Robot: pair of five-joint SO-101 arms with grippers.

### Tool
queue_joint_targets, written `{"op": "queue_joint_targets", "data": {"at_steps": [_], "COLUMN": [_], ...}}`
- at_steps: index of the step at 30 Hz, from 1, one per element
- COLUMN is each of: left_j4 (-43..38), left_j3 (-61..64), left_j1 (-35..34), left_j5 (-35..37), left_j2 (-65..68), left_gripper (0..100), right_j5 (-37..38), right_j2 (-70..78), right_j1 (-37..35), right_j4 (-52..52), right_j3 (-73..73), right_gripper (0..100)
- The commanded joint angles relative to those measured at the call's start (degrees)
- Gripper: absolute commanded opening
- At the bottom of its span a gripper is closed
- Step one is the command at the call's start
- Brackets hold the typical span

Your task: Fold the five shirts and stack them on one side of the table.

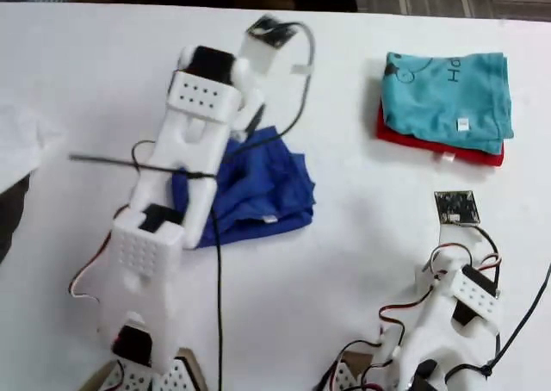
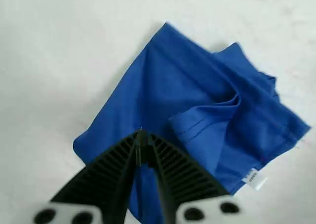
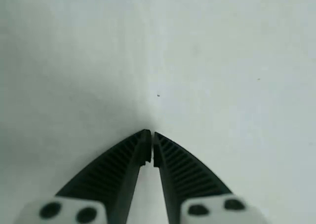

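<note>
A blue shirt (image 1: 263, 189) lies roughly folded and rumpled at the middle of the table, its white tag (image 2: 252, 177) at one corner. My left gripper (image 2: 142, 138) hangs shut just above its edge, with nothing between the fingers; the left arm (image 1: 185, 163) stretches over the shirt's left part. At the back right, a folded teal shirt (image 1: 448, 89) lies on a folded red shirt (image 1: 435, 148). My right gripper (image 3: 151, 138) is shut over bare table, and the right arm (image 1: 456, 296) is tucked at the front right.
A white cloth (image 1: 19, 141) lies at the table's left edge. Cables (image 1: 217, 288) run from both arm bases along the front. Bare white tabletop (image 1: 370, 227) spreads between the blue shirt and the stack.
</note>
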Motion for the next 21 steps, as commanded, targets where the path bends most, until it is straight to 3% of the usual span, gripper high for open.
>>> {"op": "queue_joint_targets", "data": {"at_steps": [1, 21], "left_j4": [-1.5, 1.2], "left_j3": [4.7, 12.8], "left_j1": [-2.1, 14.0], "left_j5": [0.2, 4.0], "left_j2": [0.4, 0.1], "left_gripper": [3, 3], "right_j5": [0.0, 0.0], "right_j2": [-1.7, -1.7], "right_j1": [0.6, 0.6], "right_j4": [-1.2, -1.3], "right_j3": [0.1, 0.1], "right_gripper": [2.1, 2.1]}}
